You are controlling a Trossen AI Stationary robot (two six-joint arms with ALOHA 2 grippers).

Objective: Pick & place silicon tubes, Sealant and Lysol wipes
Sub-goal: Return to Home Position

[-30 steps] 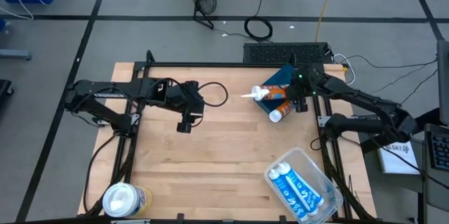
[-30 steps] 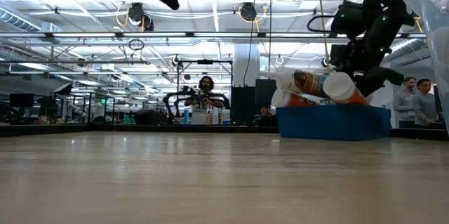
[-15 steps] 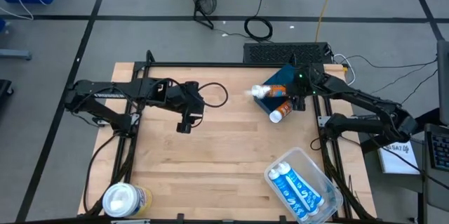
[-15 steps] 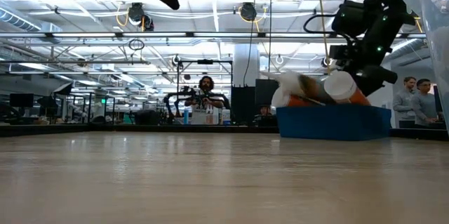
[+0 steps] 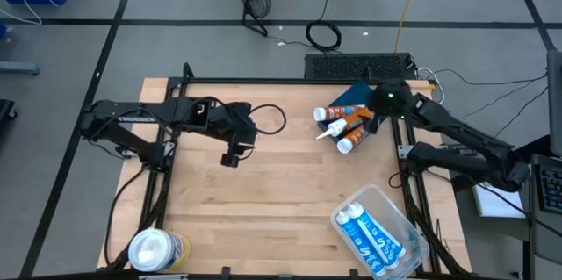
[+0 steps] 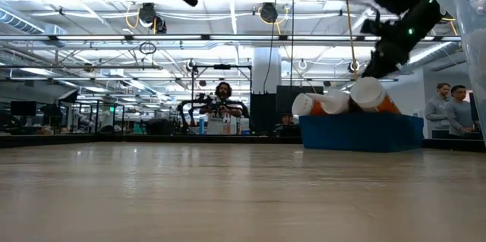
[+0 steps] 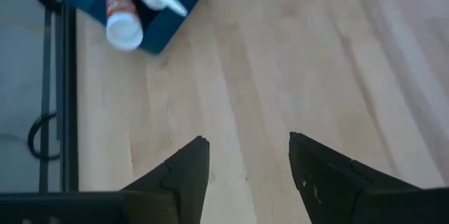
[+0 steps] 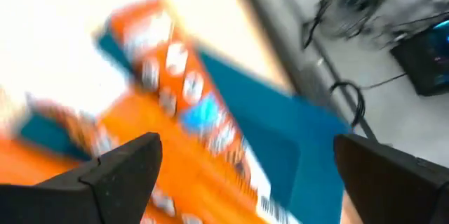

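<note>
The right claw hangs spread wide and empty over the blue bin, which sits against the desk's far right edge, close to the right arm's frame. Right under the claw lie the orange tubes, heaped in the bin. Their white caps and one nozzle poke past the bin's inner rim over bare wood. In the low view the arm stands above the heap and grips none of it. The left claw is also spread, with nothing between its fingers. It hovers over the left-centre of the desk, well apart from the bin, and plain boards show beneath it. The whole middle of the desk between the two arms lies open, from the far rail to the near edge. The things are all pushed out to the margins. The clear tub holds the blue tubes side by side. It sits at the corner at the bottom right of the high view, hard on the desk's edge. The Lysol wipes stand at the opposite bottom left corner, white lid up, just at the edge and beside the left arm's frame, far from both claws. Beyond the desk the low view shows people in the room behind.
</note>
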